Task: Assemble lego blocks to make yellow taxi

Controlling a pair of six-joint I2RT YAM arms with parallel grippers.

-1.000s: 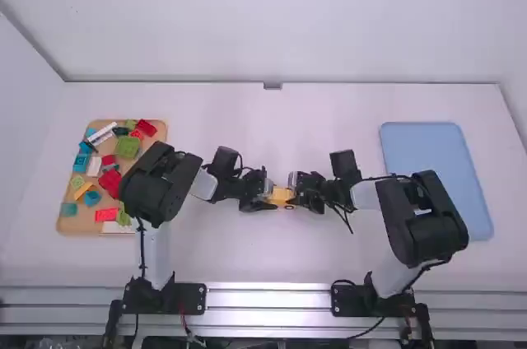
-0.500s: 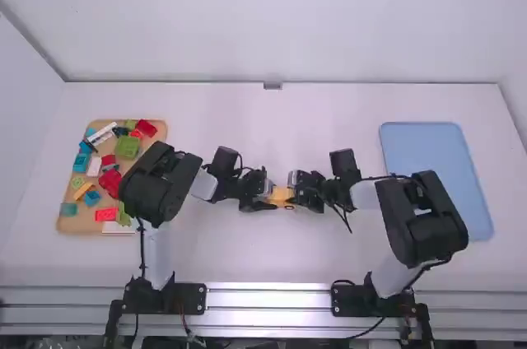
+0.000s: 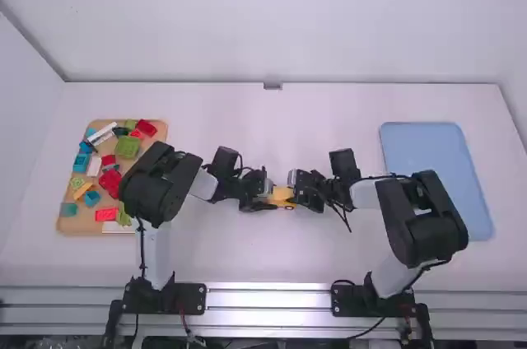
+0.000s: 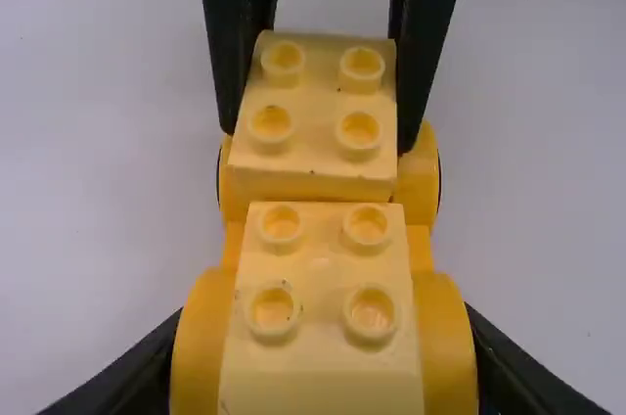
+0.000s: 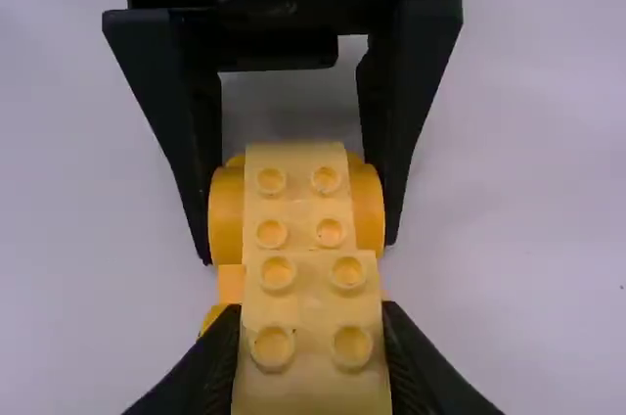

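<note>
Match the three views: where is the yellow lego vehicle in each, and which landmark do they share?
High view: the yellow vehicle, near the middle.
Left wrist view: foreground, reaching the right gripper.
Right wrist view: foreground, reaching the left gripper.
Shared landmark: the right gripper, closed on it.

yellow block [image 5: 313,386] cut off, tray [image 3: 82,228] partly hidden

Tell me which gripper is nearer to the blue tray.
Right. The right gripper is on the side of the yellow blocks facing the blue tray; the left gripper is on their opposite side, farther from it.
</note>
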